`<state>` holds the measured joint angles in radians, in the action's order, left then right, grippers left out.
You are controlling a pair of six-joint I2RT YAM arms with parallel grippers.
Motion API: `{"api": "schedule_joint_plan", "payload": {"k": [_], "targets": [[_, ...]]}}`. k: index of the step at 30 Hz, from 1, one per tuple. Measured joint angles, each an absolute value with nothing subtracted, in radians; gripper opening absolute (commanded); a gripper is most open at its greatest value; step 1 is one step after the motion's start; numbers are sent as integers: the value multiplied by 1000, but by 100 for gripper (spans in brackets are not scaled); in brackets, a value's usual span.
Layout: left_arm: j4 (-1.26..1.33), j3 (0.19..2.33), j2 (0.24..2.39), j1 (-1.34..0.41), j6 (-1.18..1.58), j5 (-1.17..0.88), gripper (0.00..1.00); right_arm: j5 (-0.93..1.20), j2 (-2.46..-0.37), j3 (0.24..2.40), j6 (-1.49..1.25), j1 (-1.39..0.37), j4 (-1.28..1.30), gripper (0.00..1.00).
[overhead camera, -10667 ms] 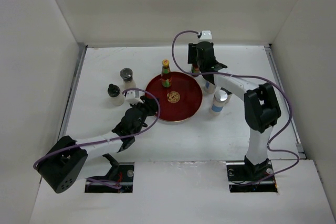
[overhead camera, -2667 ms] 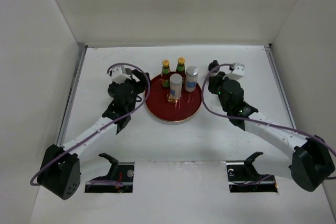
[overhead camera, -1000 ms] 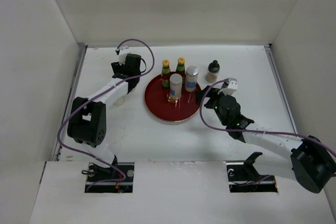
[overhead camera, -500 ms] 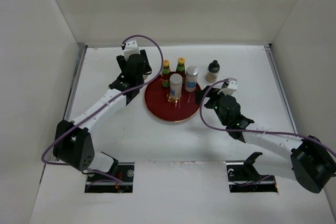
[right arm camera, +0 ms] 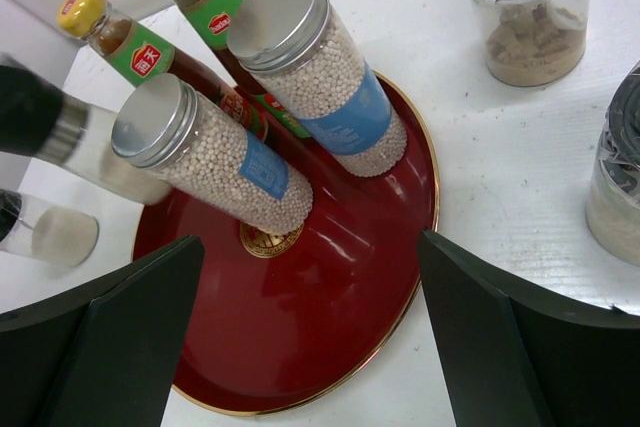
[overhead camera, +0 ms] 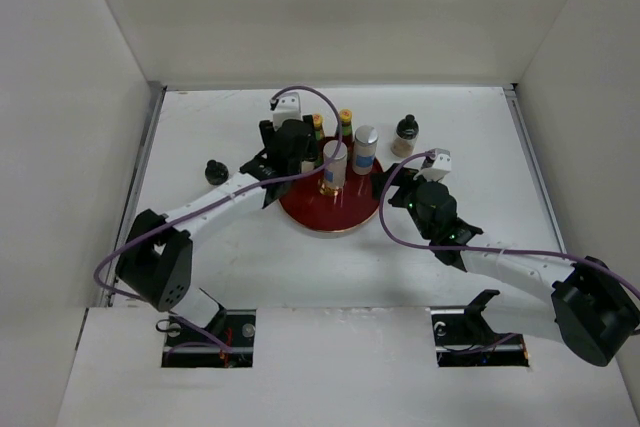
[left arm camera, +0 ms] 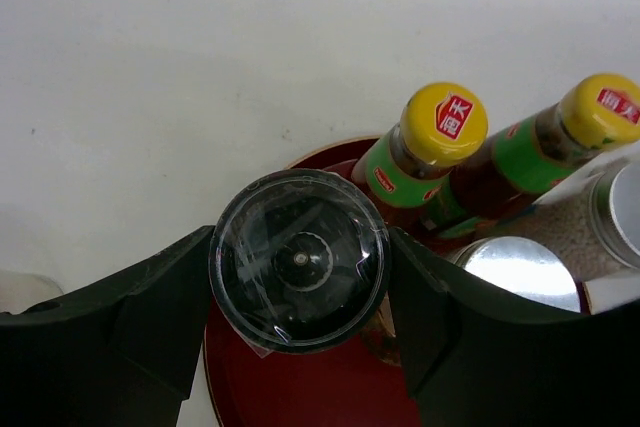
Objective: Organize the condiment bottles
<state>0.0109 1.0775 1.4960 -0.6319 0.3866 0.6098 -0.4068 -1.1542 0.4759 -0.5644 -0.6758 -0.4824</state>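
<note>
My left gripper (overhead camera: 290, 144) is shut on a black-capped jar (left arm camera: 298, 259) at the back left rim of the round dark-red tray (overhead camera: 345, 215). I cannot tell whether the jar touches the tray. Two red sauce bottles (left arm camera: 425, 162) (left arm camera: 545, 152) and two shakers (right arm camera: 215, 157) (right arm camera: 320, 72) stand on the tray. My right gripper (right arm camera: 310, 337) is open and empty over the tray's right side (overhead camera: 398, 187). One black-capped jar (overhead camera: 405, 135) stands on the table at the back right and another (overhead camera: 214, 169) on the left.
A further black-capped jar (right arm camera: 618, 177) stands close to my right gripper's right finger, on the table. White walls enclose the table on three sides. The left arm reaches across the table's left half.
My left gripper has swung right from the back left of the table to the tray's left rim, carrying the jar. The right arm has moved from the tray's back right to its right side.
</note>
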Motion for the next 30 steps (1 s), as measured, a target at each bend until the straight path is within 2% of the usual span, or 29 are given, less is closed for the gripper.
{"api": "schedule_joint_plan", "payload": {"k": [10, 25, 30], "targets": [[12, 1076, 1618, -628, 398, 594, 46, -407, -1153, 476, -560, -676, -482, 95], [60, 1066, 1639, -629, 397, 602, 78, -407, -1153, 476, -553, -676, -482, 97], [59, 1033, 1560, -632, 397, 604, 82, -407, -1153, 476, -553, -676, -482, 97]]}}
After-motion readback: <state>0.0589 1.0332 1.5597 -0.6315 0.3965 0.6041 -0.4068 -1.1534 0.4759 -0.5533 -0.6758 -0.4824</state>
